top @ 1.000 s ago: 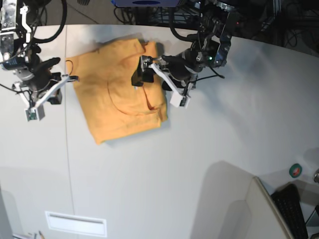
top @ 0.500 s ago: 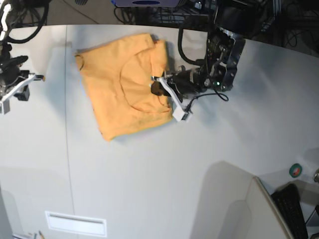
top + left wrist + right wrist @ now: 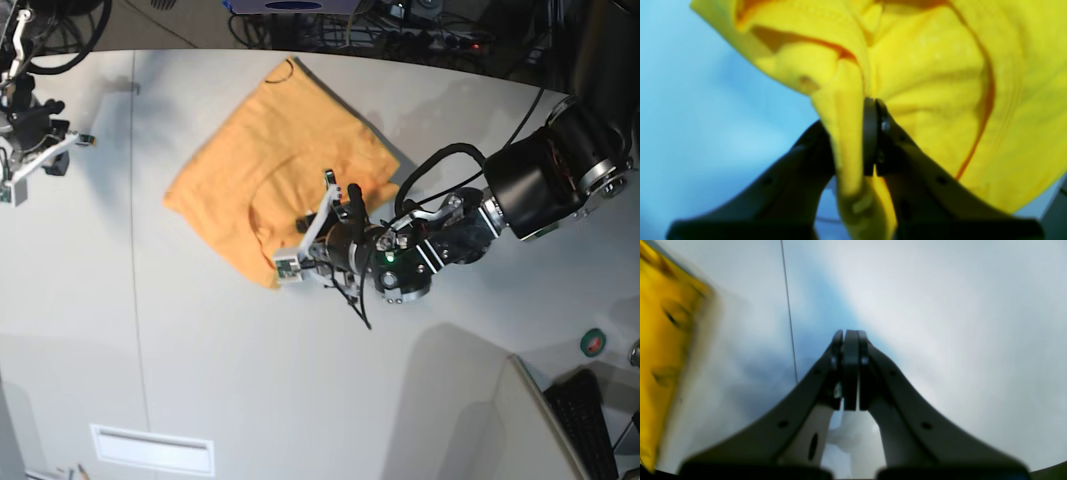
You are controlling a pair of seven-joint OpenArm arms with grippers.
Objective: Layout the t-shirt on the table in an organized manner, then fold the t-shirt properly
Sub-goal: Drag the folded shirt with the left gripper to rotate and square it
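Observation:
The orange-yellow t-shirt (image 3: 270, 165) lies folded and skewed like a diamond on the pale table (image 3: 200, 360), with its black neckline mark at the far corner. My left gripper (image 3: 320, 228) is at the shirt's near right edge. In the left wrist view it (image 3: 848, 113) is shut on a raised fold of the t-shirt (image 3: 940, 83). My right gripper (image 3: 48, 158) is at the table's far left, away from the shirt. In the right wrist view it (image 3: 850, 336) is shut and empty over the bare table (image 3: 940, 323), with the blurred t-shirt (image 3: 660, 340) at the left edge.
A thin dark seam (image 3: 134, 260) runs down the table's left part and shows in the right wrist view (image 3: 789, 313). A green tape roll (image 3: 593, 342), a keyboard (image 3: 585, 420) and a pale board (image 3: 500, 420) are at the front right. A white label (image 3: 152, 448) is at the front left.
My left arm has swung forward and lower, shutting on the shirt's right edge; the shirt has turned to a diamond shape. My right gripper has drawn off to the far left.

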